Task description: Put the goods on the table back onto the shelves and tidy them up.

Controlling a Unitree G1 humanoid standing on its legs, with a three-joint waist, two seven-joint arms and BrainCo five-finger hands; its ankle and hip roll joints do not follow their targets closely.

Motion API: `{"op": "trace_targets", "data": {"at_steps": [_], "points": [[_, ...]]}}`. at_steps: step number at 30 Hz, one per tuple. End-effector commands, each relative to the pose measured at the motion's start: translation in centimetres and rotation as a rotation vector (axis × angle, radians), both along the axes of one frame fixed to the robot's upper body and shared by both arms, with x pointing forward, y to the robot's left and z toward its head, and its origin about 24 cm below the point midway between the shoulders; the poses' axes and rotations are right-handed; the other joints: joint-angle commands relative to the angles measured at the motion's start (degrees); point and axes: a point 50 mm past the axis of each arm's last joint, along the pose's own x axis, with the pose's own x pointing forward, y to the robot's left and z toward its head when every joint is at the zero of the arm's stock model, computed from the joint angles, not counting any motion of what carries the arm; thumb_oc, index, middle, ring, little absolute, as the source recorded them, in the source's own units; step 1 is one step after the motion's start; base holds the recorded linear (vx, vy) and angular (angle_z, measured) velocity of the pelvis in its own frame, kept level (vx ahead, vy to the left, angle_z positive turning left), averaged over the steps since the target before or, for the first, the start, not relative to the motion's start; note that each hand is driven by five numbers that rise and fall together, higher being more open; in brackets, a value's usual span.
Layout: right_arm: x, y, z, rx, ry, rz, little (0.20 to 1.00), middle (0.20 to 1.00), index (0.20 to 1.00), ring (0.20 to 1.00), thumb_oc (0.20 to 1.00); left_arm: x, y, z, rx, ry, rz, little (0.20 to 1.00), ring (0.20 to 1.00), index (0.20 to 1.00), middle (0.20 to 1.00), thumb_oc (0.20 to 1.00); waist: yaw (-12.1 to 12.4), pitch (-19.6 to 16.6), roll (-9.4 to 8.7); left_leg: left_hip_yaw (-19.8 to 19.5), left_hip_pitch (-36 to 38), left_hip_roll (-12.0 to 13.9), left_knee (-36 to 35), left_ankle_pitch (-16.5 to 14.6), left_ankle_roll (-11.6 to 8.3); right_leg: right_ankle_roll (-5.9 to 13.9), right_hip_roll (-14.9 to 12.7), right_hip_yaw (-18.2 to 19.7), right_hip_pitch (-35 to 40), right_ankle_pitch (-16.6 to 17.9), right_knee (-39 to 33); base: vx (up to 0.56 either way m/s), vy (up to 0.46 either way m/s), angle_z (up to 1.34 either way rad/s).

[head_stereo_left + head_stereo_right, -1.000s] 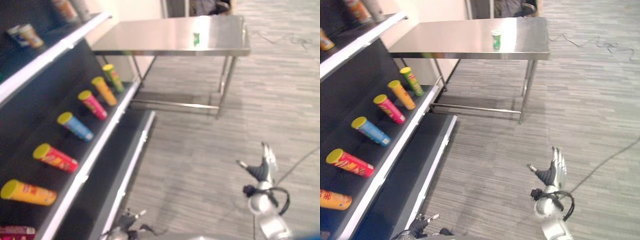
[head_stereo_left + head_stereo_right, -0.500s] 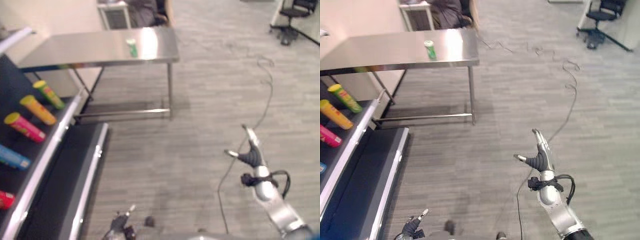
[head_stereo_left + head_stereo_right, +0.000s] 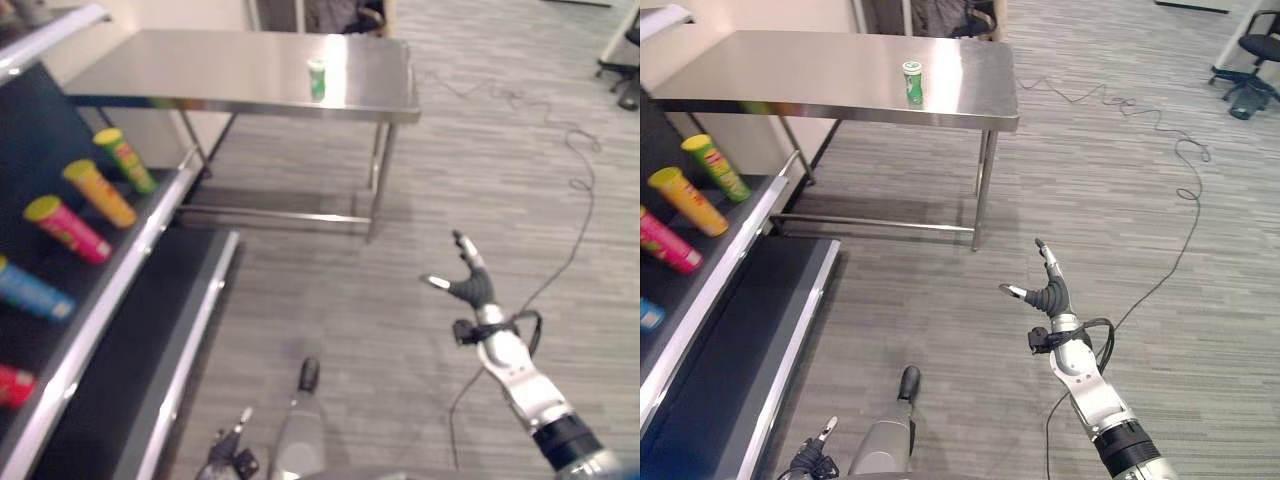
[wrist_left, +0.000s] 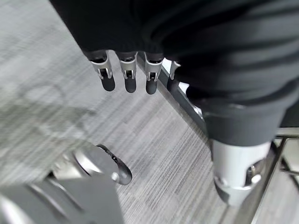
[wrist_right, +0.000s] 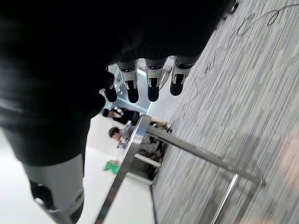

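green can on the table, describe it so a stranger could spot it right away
Find the long stainless steel table standing on the grey floor beyond the black shelves. A small green cylindrical can stands upright on its top, towards the right end. It is the sole item there; the other tubes stand upright on the shelf.

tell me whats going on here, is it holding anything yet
Not yet. The robot stands on the floor between a shelf unit of standing snack cans and a steel table. One green can stands upright on the table, out of reach of both hands. The right hand is raised in front with fingers straight and empty. The left hand hangs low over the floor, fingers relaxed, also empty. The can on the table has not been picked up.
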Motion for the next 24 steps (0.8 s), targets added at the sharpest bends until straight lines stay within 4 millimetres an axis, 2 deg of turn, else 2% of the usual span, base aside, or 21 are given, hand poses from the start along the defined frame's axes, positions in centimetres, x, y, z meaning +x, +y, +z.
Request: {"op": "trace_targets", "data": {"at_steps": [1, 2, 3, 4, 5, 6, 7, 8, 9, 10, 11, 12, 14, 15, 18, 20, 21, 24], "points": [[1.0, 0.8, 3.4, 0.032, -0.168, 0.033, 1.0, 1.0, 1.0, 1.0, 1.0, 0.4, 3.0, 1.0, 0.084, -0.022, -0.015, 1.0, 1.0, 1.0, 1.0, 1.0, 3.32, -4.27, -4.78, -1.0, -3.41, -2.46, -3.63, 6.83, 2.1, 2.98, -2.35, -2.62, 6.03, 17.03, 12.74, 0.59, 0.534, -0.22], [1.1, 1.0, 3.2, 0.03, -0.164, 0.025, 1.0, 1.0, 1.0, 1.0, 1.0, 0.4, 3.3, 1.0, 0.096, 0.0, -0.059, 1.0, 1.0, 1.0, 1.0, 1.0, 3.09, -4.42, -4.56, -0.25, -1.42, -3.51, -3.89, 4.68, 4.1, 3.04, -4.59, -3.02, 4.04, 24.21, 19.23, 0.77, 0.762, 0.03], [1.1, 1.5, 3.5, 0.014, -0.173, 0.049, 1.0, 1.0, 1.0, 1.0, 1.0, 1.4, 3.7, 1.3, 0.122, -0.004, -0.141, 1.0, 1.0, 1.0, 1.0, 1.0, 1.78, -4.06, -2.91, -0.15, 4.8, -5.77, -6.8, 1.88, 7.29, 1.94, -6.81, -4.54, -2.01, 29.19, 30.57, 0.58, 0.592, 0.06], [1.1, 1.5, 3.5, 0.013, -0.173, 0.048, 1.0, 1.0, 1.0, 1.0, 1.0, 1.4, 3.7, 1.3, 0.121, -0.004, -0.141, 1.0, 1.0, 1.0, 1.0, 1.0, 1.85, -4.13, -2.86, -0.08, 4.79, -5.71, -6.96, 2.01, 7.3, 1.92, -6.77, -4.43, -2.18, 29.23, 30.62, 0.56, 0.542, 0.13], [0.8, 1.5, 3.7, 0.0, -0.182, 0.066, 1.0, 1.0, 1.0, 1.0, 1.0, 2.1, 3.6, 1.5, 0.127, -0.014, -0.2, 1.0, 1.0, 1.0, 1.0, 1.0, 0.06, -3.42, -1.76, -1.1, 8.39, -6.57, -8.83, 1.35, 8.25, 0.51, -5.01, -4.2, -7.1, 26.67, 35.37, 0.38, 0.279, 0.39], [0.4, 1.4, 4.0, -0.026, -0.188, 0.08, 1.0, 1.0, 1.0, 1.0, 1.0, 2.7, 3.0, 1.5, 0.126, -0.022, -0.269, 1.0, 1.0, 1.0, 1.0, 1.0, -2.28, -2.51, -0.58, -2.37, 11.93, -7.1, -10.86, 1.02, 8.67, -1.17, -1.86, -4.05, -12.04, 20.97, 36.73, 0.54, 0.35, 0.28], [0.1, 1.2, 4.2, -0.043, -0.201, 0.085, 1.0, 1.0, 1.0, 1.0, 1.0, 3.2, 2.5, 1.5, 0.122, -0.031, -0.321, 1.0, 1.0, 1.0, 1.0, 1.0, -4.13, -1.63, 0.04, -3.31, 14.83, -7.72, -11.72, 0.38, 8.82, -1.56, -0.06, -4.93, -15.06, 17.58, 35.61, 0.64, 0.296, 0.6], [-0.5, 0.3, 4.5, -0.063, -0.213, 0.063, 1.0, 1.0, 1.0, 1.0, 1.0, 2.9, 1.5, 1.2, 0.111, -0.012, -0.403, 1.0, 1.0, 1.0, 1.0, 1.0, -7.66, -0.72, 0.85, -4.48, 19.94, -8.57, -13.94, -1.33, 8.36, -2.01, 1.85, -8.26, -18.72, 14.03, 28.35, 0.45, 0.177, 0.53], [-0.5, 0.3, 4.5, -0.064, -0.213, 0.062, 1.0, 1.0, 1.0, 1.0, 1.0, 3.0, 1.4, 1.2, 0.111, -0.012, -0.404, 1.0, 1.0, 1.0, 1.0, 1.0, -7.76, -0.75, 1.04, -4.64, 19.9, -8.4, -14.0, -1.22, 8.32, -2.1, 2.03, -8.51, -18.54, 14.24, 27.99, 0.61, 0.125, 1.0], [-0.9, -0.5, 4.9, -0.059, -0.236, 0.024, 1.0, 1.0, 1.0, 1.0, 1.0, 2.7, 0.9, 0.9, 0.106, 0.014, -0.434, 1.0, 1.0, 1.0, 1.0, 1.0, -9.65, -0.33, 0.78, -5.49, 24.09, -9.02, -15.56, -3.07, 7.44, -1.6, 3.91, -10.28, -21.3, 14.85, 17.66, 0.31, 0.019, 0.82], [-0.9, -0.5, 5.0, -0.059, -0.236, 0.024, 1.0, 1.0, 1.0, 1.0, 1.0, 2.7, 0.9, 0.9, 0.106, 0.014, -0.434, 1.0, 1.0, 1.0, 1.0, 1.0, -9.69, -0.32, 0.83, -5.53, 24.11, -8.97, -15.58, -3.06, 7.43, -1.6, 3.96, -10.35, -21.2, 14.91, 17.53, 0.66, -0.032, 0.68], [-1.4, -1.0, 6.3, -0.095, -0.308, -0.008, 1.0, 1.0, 1.0, 1.0, 1.0, 2.7, 0.7, 0.7, 0.105, 0.031, -0.434, 1.0, 1.0, 1.0, 1.0, 1.0, -11.35, -0.18, -0.05, -6.82, 28.11, -9.12, -16.44, -5.97, 6.36, -0.18, 5.53, -8.72, -21.62, 16.13, 5.71, 0.5, -0.073, 0.37], [-2.4, -0.9, 9.2, -0.129, -0.459, -0.012, 1.0, 1.0, 1.0, 1.0, 1.0, 2.7, 0.5, 0.6, 0.113, 0.05, -0.456, 1.0, 1.0, 1.0, 1.0, 1.0, -12.94, -0.5, -0.76, -7.94, 30.16, -8.95, -16.29, -7.9, 5.75, 1.65, 6.04, -6.13, -23.16, 19.63, -0.24, 0.49, -0.06, 0.37], [-2.5, -1.0, 9.2, -0.131, -0.458, -0.012, 1.0, 1.0, 1.0, 1.0, 1.0, 2.7, 0.5, 0.5, 0.112, 0.05, -0.457, 1.0, 1.0, 1.0, 1.0, 1.0, -12.88, -0.52, -0.53, -7.93, 30.22, -8.75, -16.19, -8.12, 5.73, 1.67, 6.27, -6.21, -22.9, 19.78, -0.59, 0.3, -0.033, 0.38], [-3.7, -0.9, 11.7, -0.189, -0.609, -0.047, 1.0, 1.0, 1.0, 1.0, 1.0, 2.7, -0.1, 0.5, 0.115, 0.046, -0.525, 1.0, 1.0, 1.0, 1.0, 1.0, -14.46, -0.99, -0.34, -10.14, 32.88, -7.82, -16.13, -10.28, 5.49, 2.88, 6.52, -2.14, -24.84, 22.8, -1.62, 0.38, -0.075, 0.51], [-4.7, -0.7, 13.8, -0.214, -0.733, -0.06, 1.0, 1.0, 1.0, 1.0, 1.0, 2.5, -0.2, 0.4, 0.123, 0.064, -0.55, 1.0, 1.0, 1.0, 1.0, 1.0, -14.69, -2.43, -0.84, -11.15, 34.07, -7.56, -16.55, -11.68, 5.37, 1.98, 6.73, -1.42, -22.72, 21.0, -2.28, 0.45, -0.135, 0.67], [-4.9, -0.3, 14.3, -0.222, -0.751, -0.018, 1.0, 1.0, 1.0, 1.0, 1.0, 1.9, -0.1, 0.3, 0.122, 0.074, -0.515, 1.0, 1.0, 1.0, 1.0, 1.0, -14.91, -3.75, -0.41, -11.05, 35.97, -5.69, -16.64, -12.11, 4.83, 1.32, 7.45, -1.75, -22.72, 19.96, 0.28, 0.52, -0.162, 0.81], [-4.9, 0.3, 14.9, -0.219, -0.765, 0.055, 1.0, 1.0, 1.0, 1.0, 1.0, 1.3, -0.1, 0.1, 0.111, 0.087, -0.489, 1.0, 1.0, 1.0, 1.0, 1.0, -14.87, -5.07, 0.39, -10.96, 36.3, -3.0, -14.14, -10.56, 3.16, 0.42, 8.95, -2.48, -21.51, 18.13, 0.79, 0.28, -0.1, 0.31]]}}
